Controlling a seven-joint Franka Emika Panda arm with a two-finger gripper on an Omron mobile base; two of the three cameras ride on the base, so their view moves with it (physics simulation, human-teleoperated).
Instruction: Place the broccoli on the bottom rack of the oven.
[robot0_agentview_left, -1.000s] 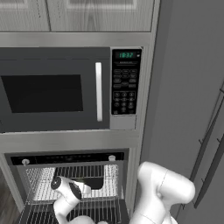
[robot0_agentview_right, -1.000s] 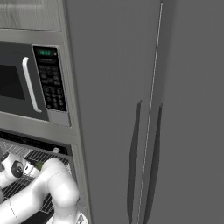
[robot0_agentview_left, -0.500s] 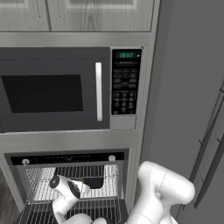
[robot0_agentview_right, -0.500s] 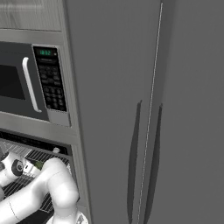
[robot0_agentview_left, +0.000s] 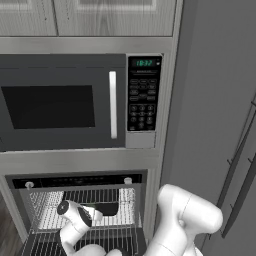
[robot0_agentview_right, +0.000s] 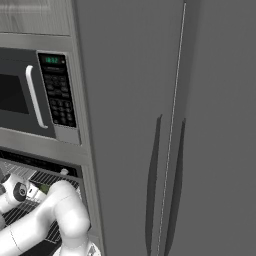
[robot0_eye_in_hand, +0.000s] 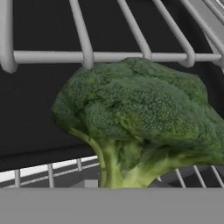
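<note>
Your machine is a glossy white robot arm (robot0_agentview_left: 187, 220) built of fat, rounded tubular links that swell into bulbous elbows. A dark round cap with a pale centre closes one wrist joint (robot0_agentview_right: 20, 190), and dark seams ring the joints between the smooth white shells.

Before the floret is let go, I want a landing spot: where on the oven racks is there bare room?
Bare wire lies left of the arm on the rack, toward the oven wall. The middle is crowded by the gripper holding the broccoli.
</note>
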